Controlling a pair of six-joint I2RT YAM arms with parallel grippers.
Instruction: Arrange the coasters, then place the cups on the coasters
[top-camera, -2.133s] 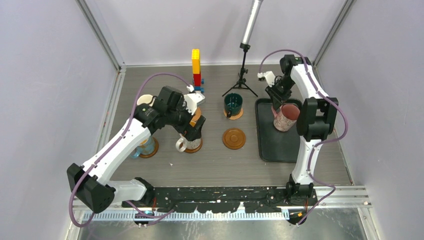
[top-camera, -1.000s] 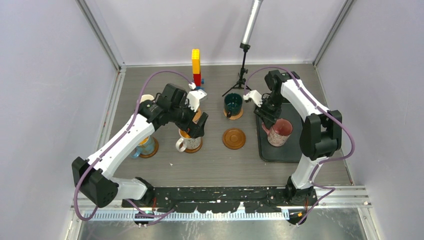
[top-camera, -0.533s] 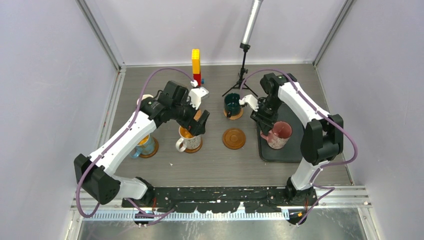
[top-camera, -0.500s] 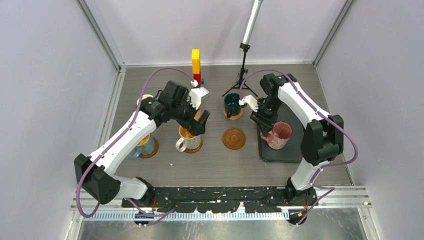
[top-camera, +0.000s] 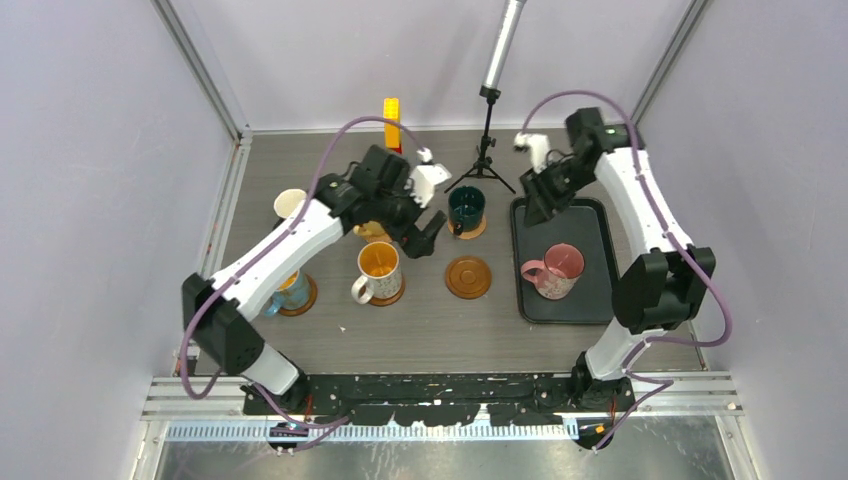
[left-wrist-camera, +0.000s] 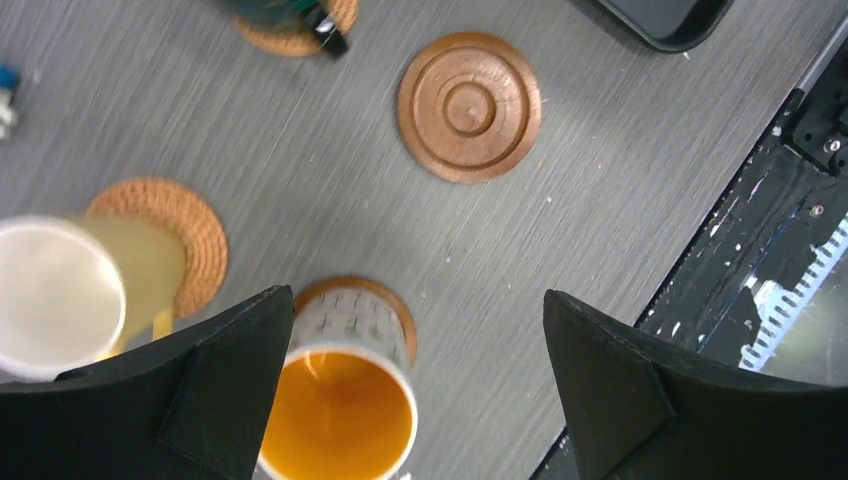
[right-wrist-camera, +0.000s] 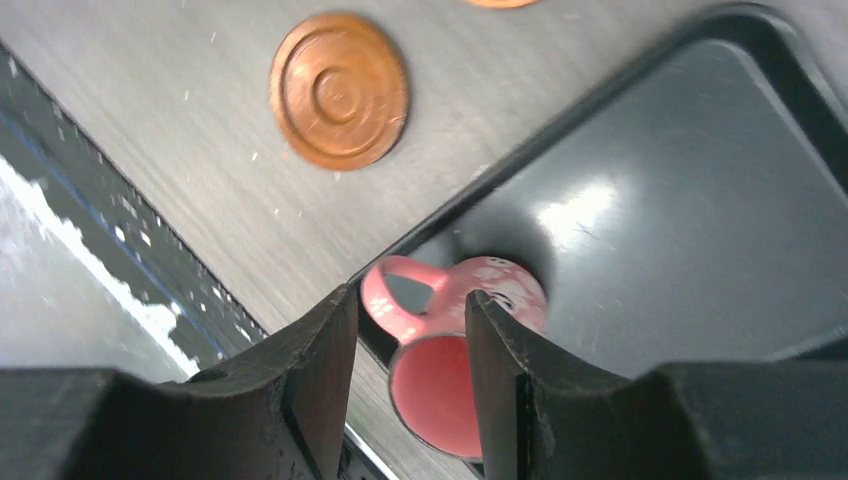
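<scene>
Pink cup (top-camera: 556, 271): standing in black tray (top-camera: 590, 225), handle toward bench (top-camera: 420, 325) centre, not on a coaster. Ringed coaster (top-camera: 468, 277): bare, on bench just left of tray. Green cup (top-camera: 466, 207) seated on far coaster (top-camera: 472, 231), behind ringed coaster. Patterned cup (top-camera: 379, 268), orange inside, seated on middle coaster (top-camera: 391, 296), left of ringed coaster. Blue cup (top-camera: 290, 292) on left coaster (top-camera: 304, 301), further left, part hidden under left arm (top-camera: 300, 235). Black cup (top-camera: 290, 203), cream inside, at far left; cannot tell whether on a coaster. Woven coaster (left-wrist-camera: 160, 240) between black cup and patterned cup, part hidden by arm from above. Right fingers (right-wrist-camera: 310, 390): partly spread, gripping nothing, raised over tray's far-left corner, pink cup visible below through the gap. Left fingers (left-wrist-camera: 215, 390): spread wide, empty, hovering between patterned cup and green cup. Yellow block tower (top-camera: 391, 110) and tripod (top-camera: 485, 150) at back of bench.
</scene>
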